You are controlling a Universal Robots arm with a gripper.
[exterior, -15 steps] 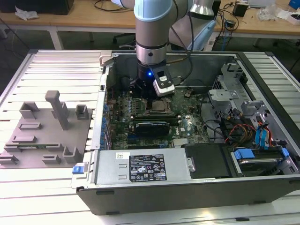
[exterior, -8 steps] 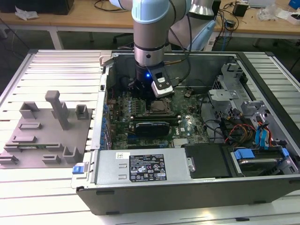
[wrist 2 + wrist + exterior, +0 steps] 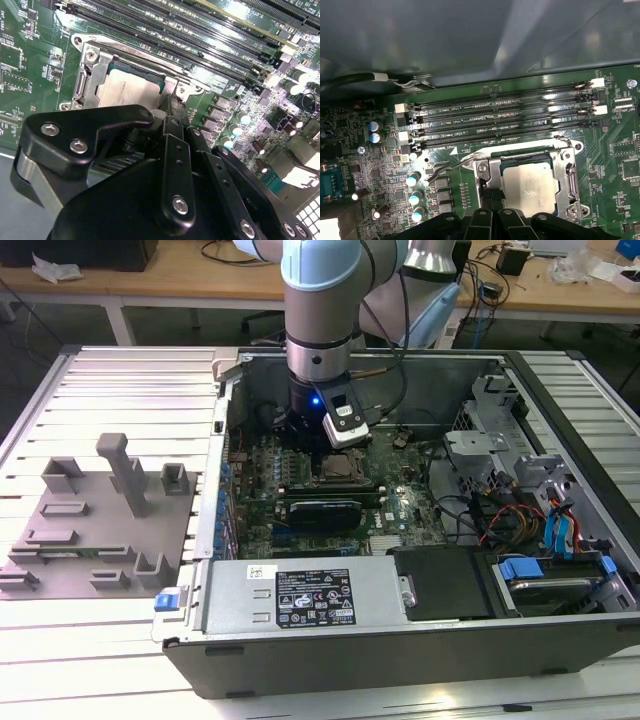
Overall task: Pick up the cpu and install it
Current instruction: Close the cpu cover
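PC case [image 3: 400,665] sits on table [image 3: 110,410]; fixture plate [image 3: 90,530] lies just beside it, at exterior view's left. Inside: motherboard [image 3: 300,490] mid, power supply [image 3: 300,595] nearer exterior cam, drives [image 3: 545,575] at exterior view's right. Cpu [image 3: 530,187] lies in socket frame [image 3: 571,175], memory slots [image 3: 505,117] alongside; gripper [image 3: 492,202] over cpu's edge.

Small black print on white sticker [image 3: 315,608], tiny silkscreen lettering on motherboard [image 3: 615,167], little of it legible

Cpu [image 3: 530,187] boxed in — socket frame [image 3: 571,185] around it, memory slots [image 3: 505,117] just beside (case wall [image 3: 470,35] at motherboard's [image 3: 615,150] edge).
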